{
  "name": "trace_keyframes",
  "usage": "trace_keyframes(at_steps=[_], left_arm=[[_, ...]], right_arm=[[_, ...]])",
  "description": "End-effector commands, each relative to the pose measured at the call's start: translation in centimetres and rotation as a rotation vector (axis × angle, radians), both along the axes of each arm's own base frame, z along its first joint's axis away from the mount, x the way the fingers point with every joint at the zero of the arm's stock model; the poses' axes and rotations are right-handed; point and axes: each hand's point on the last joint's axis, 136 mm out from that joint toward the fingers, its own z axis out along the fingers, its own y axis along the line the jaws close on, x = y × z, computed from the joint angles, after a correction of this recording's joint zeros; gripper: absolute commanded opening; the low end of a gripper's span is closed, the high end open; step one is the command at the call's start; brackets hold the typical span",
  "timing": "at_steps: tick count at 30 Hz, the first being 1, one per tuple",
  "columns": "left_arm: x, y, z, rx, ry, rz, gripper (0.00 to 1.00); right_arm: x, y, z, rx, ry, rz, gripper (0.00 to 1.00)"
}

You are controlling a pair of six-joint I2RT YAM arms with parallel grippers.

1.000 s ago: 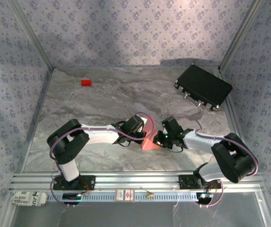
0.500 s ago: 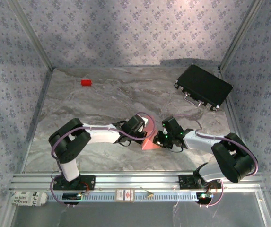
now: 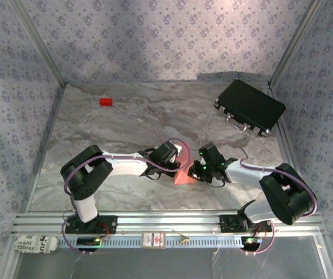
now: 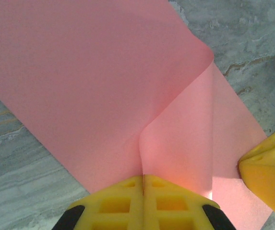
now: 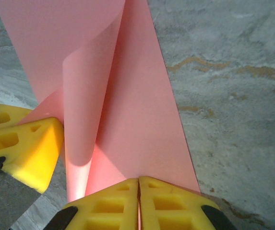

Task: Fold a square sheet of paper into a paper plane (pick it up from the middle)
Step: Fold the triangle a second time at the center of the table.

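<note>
A thin salmon-pink sheet of paper (image 3: 183, 176) lies on the grey marbled table (image 3: 125, 125), a little toward 6 o'clock from the table's middle, between the two arm tips. The left arm (image 3: 122, 164) reaches in from 9 o'clock and the right arm (image 3: 247, 172) from 3 o'clock.

In the left wrist view the left jaws are pressed fully together, their yellow fingers (image 4: 118, 206) pinching the sheet's (image 4: 79, 72) near edge where a soft crease rises. One layer curls over another toward 1 o'clock. A yellow finger of the other arm (image 4: 271, 167) touches the paper at 4 o'clock.

In the right wrist view the right jaws are likewise closed, yellow fingers (image 5: 113, 211) nipping the paper's (image 5: 142, 120) edge. The sheet rolls over itself toward 11 o'clock.

A small bright red block (image 3: 106, 102) sits at 10 o'clock, and a black rectangular case (image 3: 249, 106) at 2 o'clock. Both are well apart from the paper.
</note>
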Motion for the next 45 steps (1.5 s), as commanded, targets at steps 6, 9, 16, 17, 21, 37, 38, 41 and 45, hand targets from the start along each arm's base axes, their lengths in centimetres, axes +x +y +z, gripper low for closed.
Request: trace_keyframes(at_steps=[6, 9, 16, 17, 21, 37, 38, 41, 45], left_arm=[[-0.5, 0.6, -1.6, 0.035, 0.045, -0.003, 0.01], [-0.5, 0.6, -1.7, 0.034, 0.050, -0.002, 0.01], [-0.5, 0.6, -1.9, 0.035, 0.054, 0.000, 0.01], [-0.5, 0.6, -1.8, 0.033, 0.055, 0.000, 0.01], [-0.5, 0.6, -1.9, 0.036, 0.056, 0.001, 0.01], [-0.6, 0.9, -2.2, 0.047, 0.066, -0.003, 0.01], [-0.6, 0.9, -2.3, 0.048, 0.068, -0.003, 0.01], [-0.7, 0.9, -2.4, 0.052, 0.073, -0.006, 0.01], [-0.8, 1.0, -2.6, 0.059, 0.079, -0.009, 0.01]], right_arm=[[1.1, -0.1, 1.5, 0.040, -0.064, -0.036, 0.09], [2.0, 0.8, 2.8, 0.120, -0.108, -0.054, 0.06], [3.7, 2.8, 4.2, 0.238, -0.141, -0.076, 0.00], [3.9, 3.1, 4.4, 0.250, -0.141, -0.073, 0.00], [4.4, 3.7, 4.3, 0.260, -0.136, -0.072, 0.00], [2.3, 1.5, -1.1, 0.169, -0.021, -0.105, 0.00], [2.1, 1.3, -1.4, 0.165, -0.013, -0.106, 0.00], [1.9, 1.1, -1.7, 0.161, -0.009, -0.110, 0.00], [2.7, 1.8, -0.1, 0.200, -0.043, -0.100, 0.00]])
